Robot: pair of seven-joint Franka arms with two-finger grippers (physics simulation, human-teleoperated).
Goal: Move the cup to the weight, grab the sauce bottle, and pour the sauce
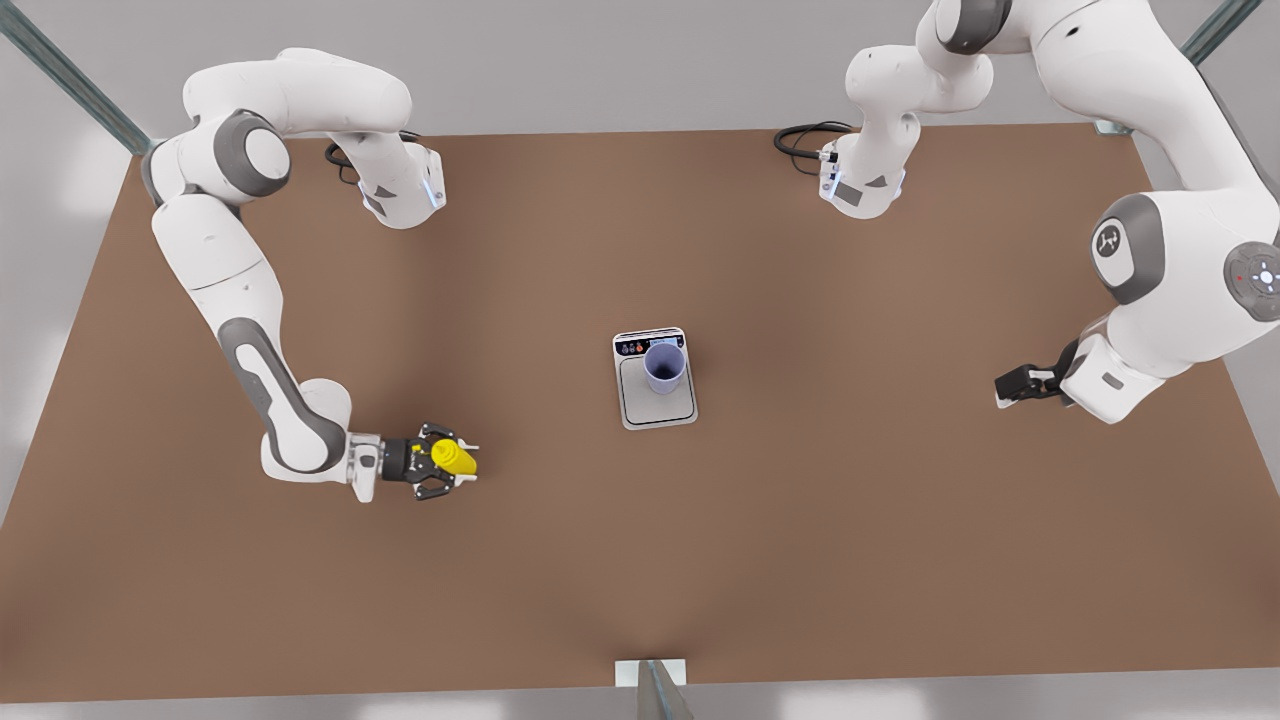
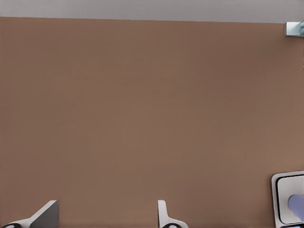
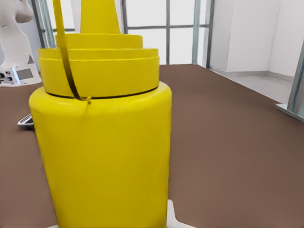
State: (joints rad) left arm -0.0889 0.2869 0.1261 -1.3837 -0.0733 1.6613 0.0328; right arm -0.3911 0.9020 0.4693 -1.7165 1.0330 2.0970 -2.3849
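My right gripper (image 1: 447, 459), well off to the front view's left of the flat silver-grey kitchen scale (image 1: 655, 404), had its fingers spread around the bright yellow squeeze bottle (image 3: 102, 137), not visibly clamped. The small lavender-blue tumbler (image 1: 664, 366) already stood on the scale's plate (near the display strip). I judged the step was to close squarely on the bottle's body, below the cap, then lift straight. My left gripper (image 1: 1020, 384) waited open, over the brown table (image 1: 850, 520) on the scale's other side.
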